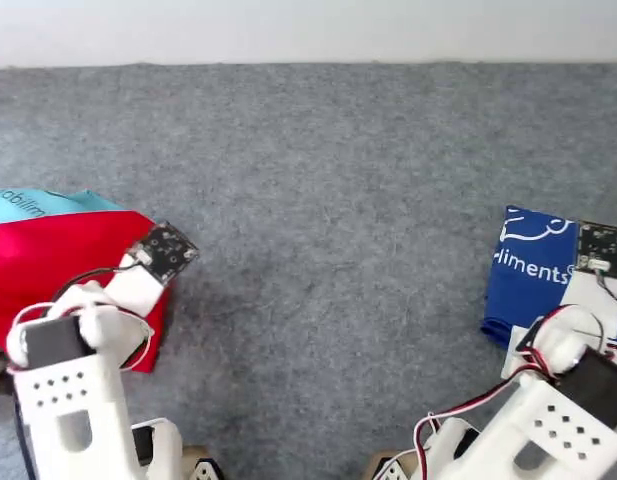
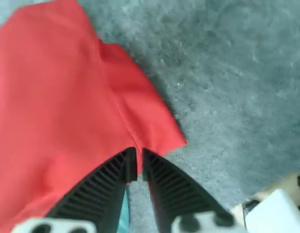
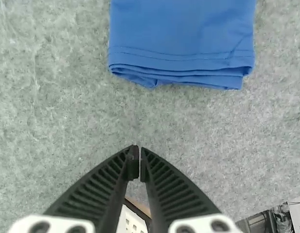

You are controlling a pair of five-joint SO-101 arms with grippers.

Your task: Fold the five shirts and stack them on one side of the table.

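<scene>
High view: down onto a grey table cover point(image 1: 338, 180), felt-like and mottled, with a pale wall strip point(image 1: 308, 30) along the far edge.
Red shirt point(image 1: 58, 265): smooth matte knit, lying loose and unfolded at the table's left side, on top of a teal shirt point(image 1: 73, 202); straight seam across it in the left wrist view.
Teal shirt: a narrow band showing past the far edge of the red one, pale print on it.
Blue shirt point(image 1: 533, 270): compact folded rectangle at the table's right side, white print on top; in the right wrist view, several stacked layers with a stitched hem and softly rounded corners.
Left gripper point(image 2: 138, 158): black ribbed plastic jaws tapering to a wedge, clenched to a thin slit; tips over the red shirt's corner hem; cannot tell whether any cloth is pinched.
Right gripper point(image 3: 139, 155): same black ribbed wedge, clenched on nothing, over bare grey cover and apart from the blue shirt's folded edge.
Left arm point(image 1: 68, 390): white perforated plastic with looped red and black wires, above the red shirt's near corner.
Right arm point(image 1: 558, 400): white perforated plastic, wired alike, over the blue shirt's near side.
</scene>
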